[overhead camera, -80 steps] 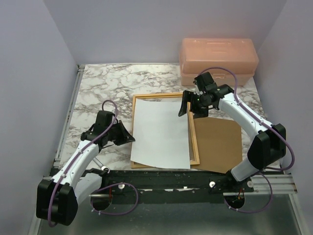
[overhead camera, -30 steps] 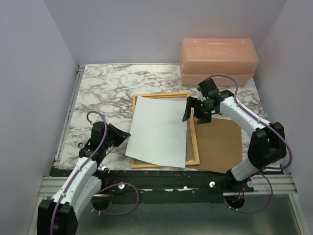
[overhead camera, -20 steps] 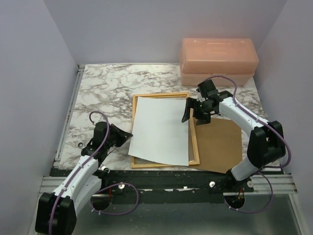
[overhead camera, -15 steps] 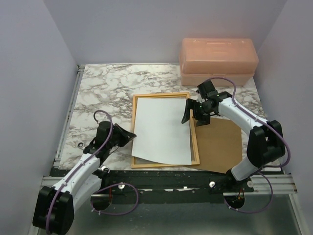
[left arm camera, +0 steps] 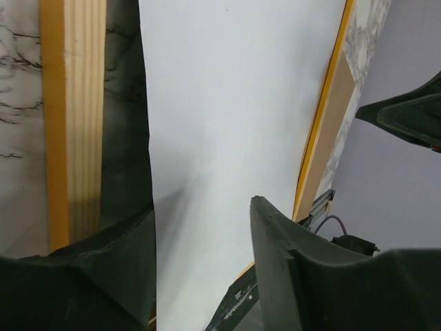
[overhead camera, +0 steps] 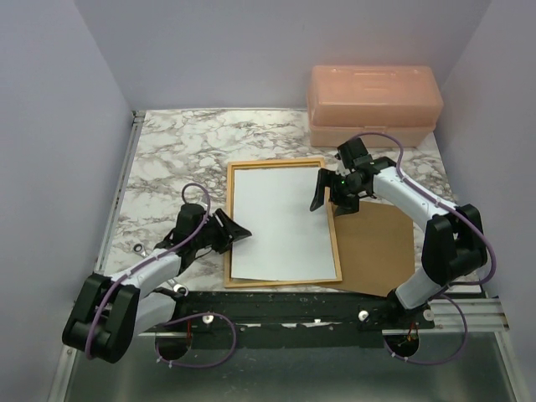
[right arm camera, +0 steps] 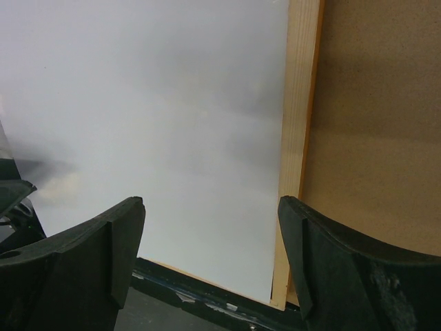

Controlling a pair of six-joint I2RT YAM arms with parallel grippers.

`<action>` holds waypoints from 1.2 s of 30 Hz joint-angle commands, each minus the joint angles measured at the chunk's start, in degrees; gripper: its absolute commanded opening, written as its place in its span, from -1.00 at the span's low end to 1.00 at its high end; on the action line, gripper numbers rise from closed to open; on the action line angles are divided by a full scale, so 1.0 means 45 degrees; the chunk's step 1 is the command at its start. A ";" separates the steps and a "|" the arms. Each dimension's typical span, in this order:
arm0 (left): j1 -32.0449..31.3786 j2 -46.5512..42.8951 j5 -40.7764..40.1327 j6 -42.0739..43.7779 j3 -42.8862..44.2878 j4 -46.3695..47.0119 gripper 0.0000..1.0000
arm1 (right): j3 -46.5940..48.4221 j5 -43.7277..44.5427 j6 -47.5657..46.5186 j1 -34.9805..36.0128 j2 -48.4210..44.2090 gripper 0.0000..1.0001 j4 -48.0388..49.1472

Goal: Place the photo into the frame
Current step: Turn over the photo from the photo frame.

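Note:
The photo (overhead camera: 285,219) lies white back up inside the orange frame (overhead camera: 276,162), roughly square to it. Its near edge reaches the frame's near rail. My left gripper (overhead camera: 237,230) is open and low at the photo's left edge. In the left wrist view the jaws (left arm camera: 202,207) straddle that edge of the photo (left arm camera: 227,103), beside the frame's left rail (left arm camera: 72,103). My right gripper (overhead camera: 331,197) is open above the frame's right rail. In the right wrist view its jaws (right arm camera: 210,201) span the photo (right arm camera: 151,89) and the rail (right arm camera: 300,103).
A brown backing board (overhead camera: 377,247) lies flat to the right of the frame and shows in the right wrist view (right arm camera: 379,103). A pink translucent box (overhead camera: 373,100) stands at the back right. A small metal ring (overhead camera: 138,249) lies near the table's left edge.
My left arm has reached right, up to the frame. The photo has turned from skewed over the frame's left rail to square inside the frame. My right gripper has come down a little.

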 commanded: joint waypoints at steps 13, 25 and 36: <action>-0.0093 -0.0278 0.0090 0.0290 -0.0012 0.0863 -1.00 | -0.0155 -0.0180 -0.0011 -0.0119 0.0106 0.72 0.0260; -0.0091 -0.1775 -0.1273 0.0534 -0.0390 0.0374 -1.00 | -0.0196 -0.0020 -0.0047 -0.0159 0.0162 0.72 0.0299; -0.0622 0.1537 0.0154 0.0972 0.0918 0.2019 -1.00 | -0.0476 0.0340 0.0033 -0.0292 0.0144 0.72 0.0318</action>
